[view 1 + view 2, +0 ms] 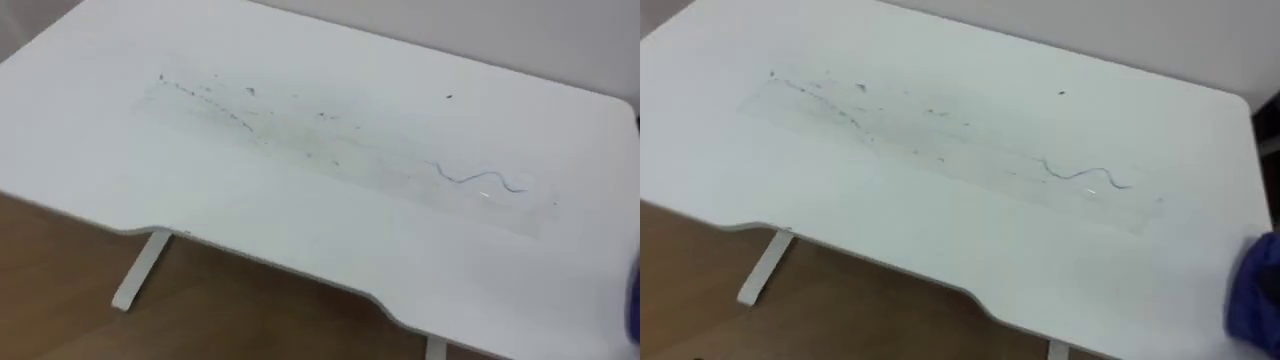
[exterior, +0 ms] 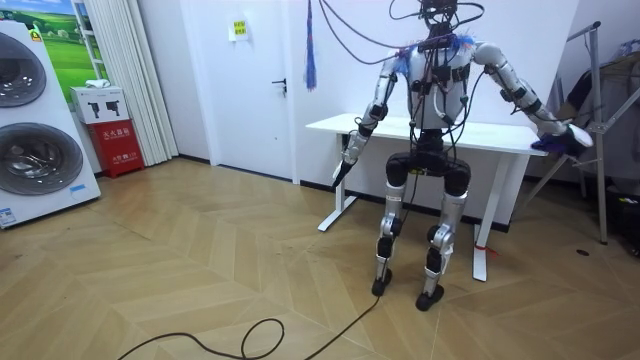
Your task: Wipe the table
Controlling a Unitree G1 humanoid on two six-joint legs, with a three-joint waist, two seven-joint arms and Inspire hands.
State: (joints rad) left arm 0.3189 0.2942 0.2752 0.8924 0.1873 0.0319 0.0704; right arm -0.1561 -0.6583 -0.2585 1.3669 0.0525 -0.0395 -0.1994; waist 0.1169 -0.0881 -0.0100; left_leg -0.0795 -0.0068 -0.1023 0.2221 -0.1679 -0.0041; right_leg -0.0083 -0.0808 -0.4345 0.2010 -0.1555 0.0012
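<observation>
A: Start at the left. Where is the robot's left hand [image 2: 345, 168]?

B: It hangs at the robot's side, below the near edge of the table [image 1: 300, 250] and touching nothing. It is open. The robot stands upright at the near long edge, facing the table. Two washing machines [image 2: 30, 130] stand well off at the room view's left.

A: And the table's left half?

B: A scatter of dark specks [image 1: 210, 95] runs from near the far left corner towards the middle. Below the near left corner a white table leg [image 1: 140, 270] stands on the wooden floor [image 1: 60, 260].

A: What is further right?

B: A thin blue squiggle [image 1: 480, 180] lies right of the middle, about midway between the near and far edges. A single dark dot [image 1: 449, 97] sits beyond it, nearer the far edge.

A: So where is the cloth?

B: The blue cloth [image 1: 1255, 290] is at the table's right edge near the front right corner, well apart from the squiggle.

A: Does the right hand have it?

B: The right arm reaches out sideways, and the right hand [image 2: 578, 136] is at the cloth on that right end. It grips the cloth.
</observation>
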